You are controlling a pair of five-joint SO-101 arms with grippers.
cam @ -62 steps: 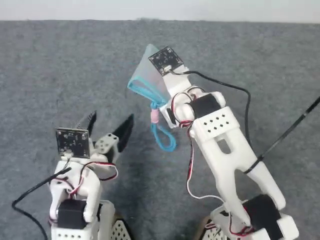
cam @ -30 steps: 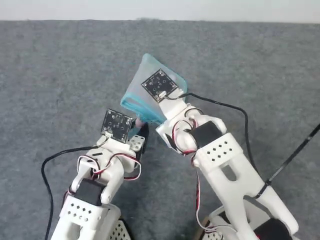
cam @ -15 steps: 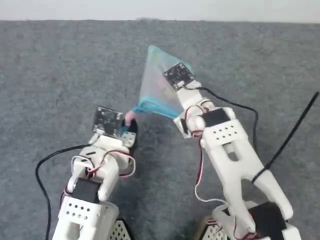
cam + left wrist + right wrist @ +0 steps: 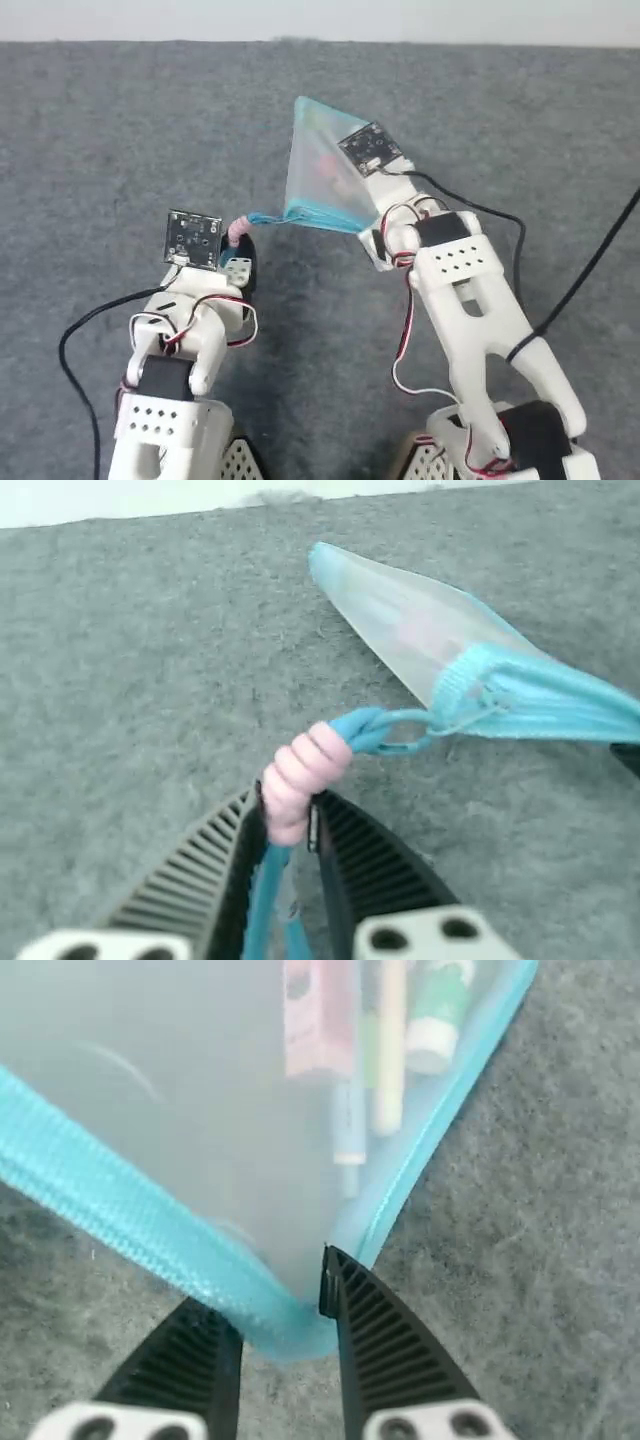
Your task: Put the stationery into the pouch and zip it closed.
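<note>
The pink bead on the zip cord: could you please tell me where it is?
In the high view the pink bead sits left of the pouch, clamped in the left gripper.

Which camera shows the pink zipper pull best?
Left wrist view: the pink zipper pull sits close up, pinched in the left claw. High view has it as a small pink bit; right wrist view faces the pouch corner.

I have the left gripper (image 4: 287, 815) pinched on the pull (image 4: 305, 765), arm bent low; right gripper (image 4: 275, 1300) clamps the pouch (image 4: 180, 1110) corner, arm stretched forward
</note>
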